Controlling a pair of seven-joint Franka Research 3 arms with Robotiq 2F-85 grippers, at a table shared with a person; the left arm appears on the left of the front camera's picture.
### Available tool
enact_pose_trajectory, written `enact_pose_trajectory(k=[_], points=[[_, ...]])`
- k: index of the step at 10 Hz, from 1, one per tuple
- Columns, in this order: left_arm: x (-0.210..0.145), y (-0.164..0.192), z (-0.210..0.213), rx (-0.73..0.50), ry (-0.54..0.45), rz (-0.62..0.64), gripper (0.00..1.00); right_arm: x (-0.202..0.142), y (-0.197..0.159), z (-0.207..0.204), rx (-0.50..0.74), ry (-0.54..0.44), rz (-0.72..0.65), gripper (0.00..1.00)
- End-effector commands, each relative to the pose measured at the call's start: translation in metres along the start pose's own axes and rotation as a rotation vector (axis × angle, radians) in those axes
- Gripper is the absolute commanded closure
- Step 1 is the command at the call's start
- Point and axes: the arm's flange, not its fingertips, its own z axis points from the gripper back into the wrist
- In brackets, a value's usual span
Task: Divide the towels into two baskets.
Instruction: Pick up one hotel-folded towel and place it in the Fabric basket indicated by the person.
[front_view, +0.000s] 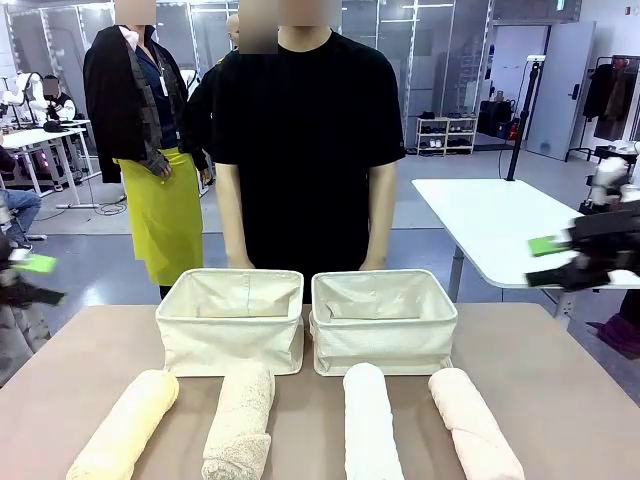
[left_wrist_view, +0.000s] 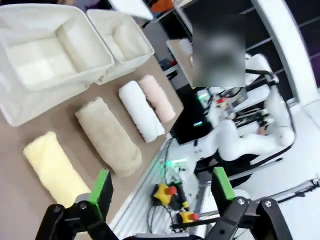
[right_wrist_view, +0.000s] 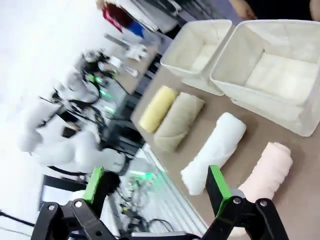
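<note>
We see the brown bench (front_view: 560, 380) carrying two cream baskets side by side toward its far edge, the left basket (front_view: 232, 320) just beside the right basket (front_view: 384, 320). On the near side of them, four rolled towels lie in a row on the bench. From left to right they are the yellow towel (front_view: 125, 428), the beige towel (front_view: 240, 410), the white towel (front_view: 370, 420) and the pink towel (front_view: 475, 425). Our left gripper (left_wrist_view: 161, 187) and right gripper (right_wrist_view: 155, 182) hang raised, well apart from the towels, each released with fingers spread wide.
</note>
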Motion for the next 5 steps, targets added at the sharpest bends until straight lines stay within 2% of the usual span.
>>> enact_pose_trajectory(k=[1,3,5], points=[[-0.012,0.027,0.048,-0.050,-0.090,0.032,0.00,-0.021,-0.024,0.055,0.022,-0.118,-0.085,0.00],[-0.042,0.037,0.100,-0.022,-0.210,0.041,0.00,-0.047,-0.030,0.106,0.015,-0.182,-0.108,0.00],[-0.064,0.042,0.137,0.012,-0.333,0.074,0.00,-0.071,-0.036,0.149,0.012,-0.308,-0.135,0.00]])
